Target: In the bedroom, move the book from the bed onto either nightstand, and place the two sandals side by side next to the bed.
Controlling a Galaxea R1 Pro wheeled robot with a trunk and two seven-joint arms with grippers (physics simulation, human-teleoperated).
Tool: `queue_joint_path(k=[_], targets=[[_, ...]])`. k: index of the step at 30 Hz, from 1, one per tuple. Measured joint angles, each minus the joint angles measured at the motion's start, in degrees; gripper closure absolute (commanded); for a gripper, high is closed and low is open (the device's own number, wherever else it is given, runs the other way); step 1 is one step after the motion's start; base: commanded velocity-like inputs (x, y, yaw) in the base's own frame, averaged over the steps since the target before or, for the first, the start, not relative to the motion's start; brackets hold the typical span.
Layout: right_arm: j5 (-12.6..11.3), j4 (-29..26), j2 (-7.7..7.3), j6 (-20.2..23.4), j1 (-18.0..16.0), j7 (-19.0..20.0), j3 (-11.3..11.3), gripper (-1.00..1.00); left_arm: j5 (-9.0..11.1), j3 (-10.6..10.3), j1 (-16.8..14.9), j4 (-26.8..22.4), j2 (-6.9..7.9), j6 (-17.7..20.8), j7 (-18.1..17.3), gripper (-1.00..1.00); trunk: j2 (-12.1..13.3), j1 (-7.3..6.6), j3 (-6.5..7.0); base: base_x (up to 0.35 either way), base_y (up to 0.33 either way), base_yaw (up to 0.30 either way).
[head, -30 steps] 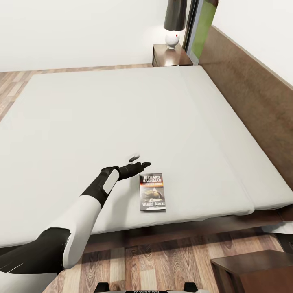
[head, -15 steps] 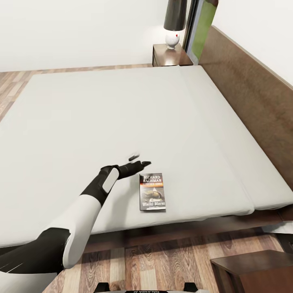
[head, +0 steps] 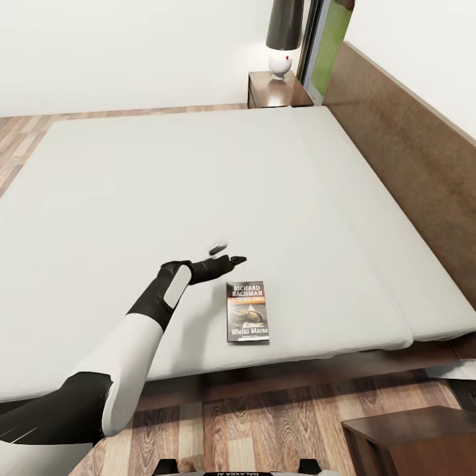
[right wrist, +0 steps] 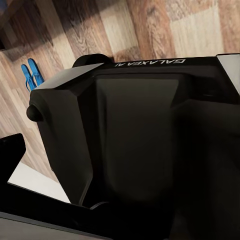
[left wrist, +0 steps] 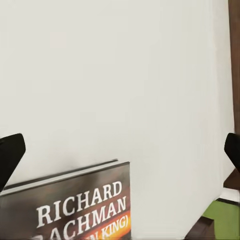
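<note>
The book (head: 248, 311) lies flat on the bed's off-white mattress (head: 198, 178), close to the near edge, its dark cover with white lettering facing up. My left gripper (head: 228, 254) hovers open just beyond the book's top edge, not touching it. In the left wrist view the book (left wrist: 75, 207) shows low between the two dark fingertips (left wrist: 10, 155), which stand far apart. The two blue sandals (right wrist: 31, 75) lie together on the wood floor in the right wrist view, past my black base (right wrist: 130, 150). One dark finger (right wrist: 10, 152) of the right gripper shows at the frame edge.
A nightstand (head: 277, 92) with a lamp (head: 284, 39) stands at the far side of the bed beside the brown headboard (head: 410, 152). A second nightstand (head: 416, 436) is on the near side at lower right. Wood-plank floor (head: 264, 423) runs along the bed's near edge.
My left gripper has shifted slightly farther over the mattress, away from the book's top edge. The book has not moved.
</note>
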Motion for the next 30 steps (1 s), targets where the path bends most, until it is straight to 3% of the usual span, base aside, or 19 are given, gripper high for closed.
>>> queue_joint_path(k=[7,13,17,30], targets=[[0.0,0.0,0.0,0.0,0.0,0.0,0.0,-1.0,0.32,-1.47,0.0,-0.34,0.0,3.09,-0.45,-1.0,0.0,0.0,0.0,0.0,0.0,0.0],[0.0,0.0,0.0,0.0,0.0,0.0,0.0,-1.0,0.39,-6.3,0.0,-0.36,0.0,3.87,-0.47,-1.0,0.0,0.0,0.0,0.0,0.0,0.0],[0.0,0.0,0.0,0.0,0.0,0.0,0.0,-1.0,0.42,-7.72,0.0,-0.37,0.0,4.21,-0.47,-1.0,0.0,0.0,0.0,0.0,0.0,0.0],[0.0,0.0,0.0,0.0,0.0,0.0,0.0,-1.0,0.48,-8.0,0.01,-0.36,0.0,4.29,-0.47,-1.0,0.0,-0.02,0.0,0.05,0.0,0.0]])
